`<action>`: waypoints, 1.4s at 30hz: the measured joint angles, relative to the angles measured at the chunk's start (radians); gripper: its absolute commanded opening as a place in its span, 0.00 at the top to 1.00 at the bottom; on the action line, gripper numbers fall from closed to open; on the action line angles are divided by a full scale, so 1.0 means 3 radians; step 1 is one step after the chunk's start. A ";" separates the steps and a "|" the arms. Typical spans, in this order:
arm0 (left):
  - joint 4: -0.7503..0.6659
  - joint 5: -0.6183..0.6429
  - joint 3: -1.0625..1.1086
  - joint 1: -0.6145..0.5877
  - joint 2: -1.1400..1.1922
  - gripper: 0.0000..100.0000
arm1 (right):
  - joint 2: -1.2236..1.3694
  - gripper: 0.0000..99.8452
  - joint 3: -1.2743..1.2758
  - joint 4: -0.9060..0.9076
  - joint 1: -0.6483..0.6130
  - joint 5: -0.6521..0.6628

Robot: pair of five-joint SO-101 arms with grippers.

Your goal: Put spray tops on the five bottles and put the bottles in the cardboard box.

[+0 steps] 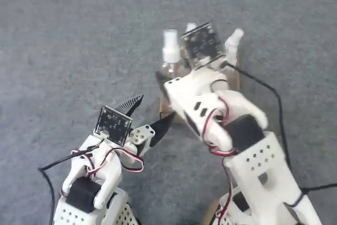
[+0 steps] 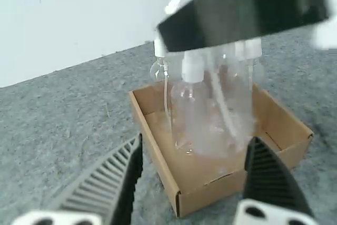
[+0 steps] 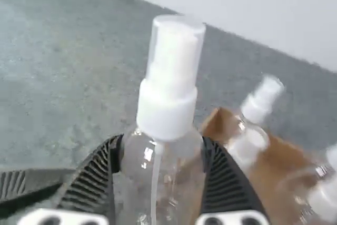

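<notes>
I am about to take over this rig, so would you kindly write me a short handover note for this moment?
Left gripper: open, empty, facing the brown cardboard box.
Right gripper: shut on a clear plastic bottle with a white spray top, held by the box.
Done: at least two more capped clear bottles sit in the box; exact count unclear.
To do: set the held bottle in the box, release, then check all five are in.

bottles (image 2: 231, 104) in box (image 2: 221, 196) | left tool (image 2: 196, 143) before box | bottle (image 3: 168, 93) in right tool (image 3: 162, 146)
</notes>
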 measured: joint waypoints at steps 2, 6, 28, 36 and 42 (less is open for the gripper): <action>0.0000 0.0000 0.0000 0.0000 0.0000 0.71 | 0.0061 0.99 0.0056 -0.0107 -0.0026 0.0000; 0.0000 0.0000 0.0000 -0.0087 0.0000 0.71 | 0.0082 0.99 0.0056 -0.0036 -0.0020 0.0000; -0.0082 -0.0005 0.0026 -0.0169 0.0015 0.74 | 0.0087 0.99 -0.0399 0.0910 0.0332 0.0164; -0.0169 -0.0005 0.0026 -0.0394 0.0026 1.00 | 0.0102 0.99 -0.0286 0.1100 0.0926 0.0317; -0.0240 -0.0005 0.0026 -0.0598 0.0026 0.99 | 0.0102 0.99 0.0419 0.0404 0.0946 0.0327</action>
